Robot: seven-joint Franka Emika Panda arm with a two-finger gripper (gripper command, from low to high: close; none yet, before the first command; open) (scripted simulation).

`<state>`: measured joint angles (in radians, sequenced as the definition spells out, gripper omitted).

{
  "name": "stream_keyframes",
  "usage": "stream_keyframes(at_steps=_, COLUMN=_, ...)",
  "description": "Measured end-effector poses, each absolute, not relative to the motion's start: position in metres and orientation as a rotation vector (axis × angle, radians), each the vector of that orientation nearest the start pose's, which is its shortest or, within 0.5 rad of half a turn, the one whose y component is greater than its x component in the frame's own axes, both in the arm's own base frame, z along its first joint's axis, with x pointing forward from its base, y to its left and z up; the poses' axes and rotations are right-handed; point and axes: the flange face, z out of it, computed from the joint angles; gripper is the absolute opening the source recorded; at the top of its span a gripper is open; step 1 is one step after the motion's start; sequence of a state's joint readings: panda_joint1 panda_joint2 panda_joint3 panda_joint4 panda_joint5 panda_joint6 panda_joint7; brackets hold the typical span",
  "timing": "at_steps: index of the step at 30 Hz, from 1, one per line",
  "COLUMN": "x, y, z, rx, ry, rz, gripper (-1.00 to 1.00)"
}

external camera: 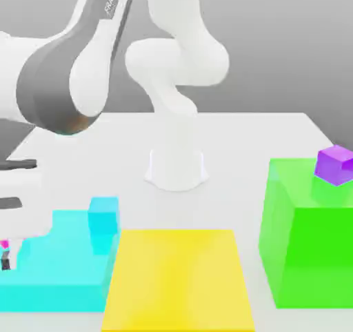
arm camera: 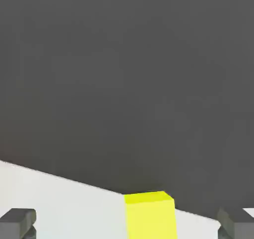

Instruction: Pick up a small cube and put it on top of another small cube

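The job looks to be at its start: nothing is stacked on another small cube, and both the lift and the placing are left to do. The claw (arm camera: 127,223) stands wide apart with no cube gripped between its fingers. A bit of the pink cube (external camera: 4,243) peeps out at the exterior view's left edge, just by a fingertip; whether they touch I cannot tell, nor what it rests on.

Besides the small yellow cube in the hand view, three others could serve as the base, and the task does not say which: the pink cube, the cyan cube (external camera: 103,215) on the cyan slab (external camera: 55,296), or the violet cube (external camera: 336,165) on the green block (external camera: 310,255). The cyan one sits close to the slab's side towards the yellow block (external camera: 176,275), so a crooked placing could tip a cube off that way. The violet one is up on a taller block, and going there would call for a higher lift and a long carry across.

There is open worktop (external camera: 234,144) behind the blocks, with room to swing over. In the hand view the worktop's edge runs aslant past the yellow cube, with dark beyond, so the claw will probably need lining up with that cube before it closes
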<state>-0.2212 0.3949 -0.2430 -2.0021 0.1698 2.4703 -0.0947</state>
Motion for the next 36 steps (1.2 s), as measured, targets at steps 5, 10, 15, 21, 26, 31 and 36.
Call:
stream_keyframes(at_steps=5, x=0.538, y=-0.302, z=0.184, rx=-3.069, ry=0.679, rz=-0.010, gripper=0.00)
stream_keyframes(at_steps=10, x=0.536, y=-0.304, z=0.139, rx=-3.069, ry=0.675, rz=0.000, gripper=-1.00)
stream_keyframes(at_steps=15, x=0.536, y=-0.304, z=0.138, rx=-3.067, ry=0.674, rz=0.002, gripper=-1.00)
stream_keyframes(at_steps=21, x=0.515, y=-0.312, z=0.217, rx=-3.053, ry=0.829, rz=0.007, gripper=-1.00)
stream_keyframes(at_steps=26, x=0.460, y=-0.327, z=0.265, rx=-2.954, ry=1.219, rz=0.003, gripper=-1.00)
stream_keyframes(at_steps=31, x=0.398, y=-0.333, z=0.300, rx=-2.759, ry=1.596, rz=-0.006, gripper=-1.00)
stream_keyframes(at_steps=36, x=0.340, y=-0.332, z=0.310, rx=-2.507, ry=1.895, rz=-0.001, gripper=-1.00)
